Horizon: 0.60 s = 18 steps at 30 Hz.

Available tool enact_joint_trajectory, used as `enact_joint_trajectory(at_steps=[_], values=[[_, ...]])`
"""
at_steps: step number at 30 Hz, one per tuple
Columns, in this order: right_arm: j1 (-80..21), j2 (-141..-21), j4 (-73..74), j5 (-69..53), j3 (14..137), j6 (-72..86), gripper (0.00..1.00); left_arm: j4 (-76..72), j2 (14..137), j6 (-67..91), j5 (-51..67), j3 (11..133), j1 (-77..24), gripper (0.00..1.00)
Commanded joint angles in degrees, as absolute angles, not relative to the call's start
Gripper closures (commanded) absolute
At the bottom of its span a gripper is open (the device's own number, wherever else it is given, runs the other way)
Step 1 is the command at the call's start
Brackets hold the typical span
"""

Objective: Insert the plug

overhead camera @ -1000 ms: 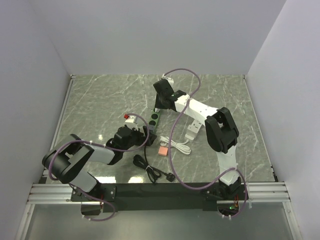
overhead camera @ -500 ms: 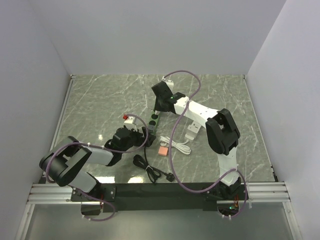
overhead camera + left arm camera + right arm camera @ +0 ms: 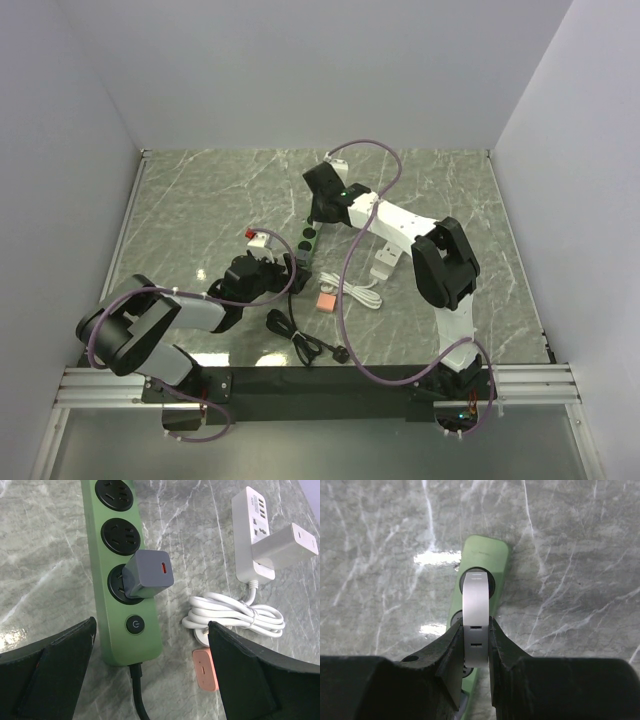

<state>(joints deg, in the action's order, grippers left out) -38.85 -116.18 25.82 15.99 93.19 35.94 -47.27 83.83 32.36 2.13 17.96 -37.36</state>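
Right gripper (image 3: pixel 476 630) clamps a plug (image 3: pixel 476 597) over the strip (image 3: pixel 489 555). Left gripper (image 3: pixel 150 627) gapes (grey charger (image 3: pixel 148 574) fills one socket).

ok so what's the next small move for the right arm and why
Probably ease the right end effector straight down. It is shut on the white rectangular plug, which sits directly over the end socket of the green plastic power strip and looks lined up. The pictures do not show whether it is seated. The open left end effector is at the strip's other end.
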Motion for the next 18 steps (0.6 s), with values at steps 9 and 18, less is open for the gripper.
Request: enact_joint_trajectory(at_steps=[9,18], values=[[-38.23,-115.40,23.73,16.35,98.26,35.33,1.00,-48.52,82.88,31.47,2.28,17.75,-37.71,0.01],[-37.35,-116.72,23.64,15.03,97.03,35.60,1.00,-48.60,83.14,31.46,2.28,17.75,-37.71,0.01]])
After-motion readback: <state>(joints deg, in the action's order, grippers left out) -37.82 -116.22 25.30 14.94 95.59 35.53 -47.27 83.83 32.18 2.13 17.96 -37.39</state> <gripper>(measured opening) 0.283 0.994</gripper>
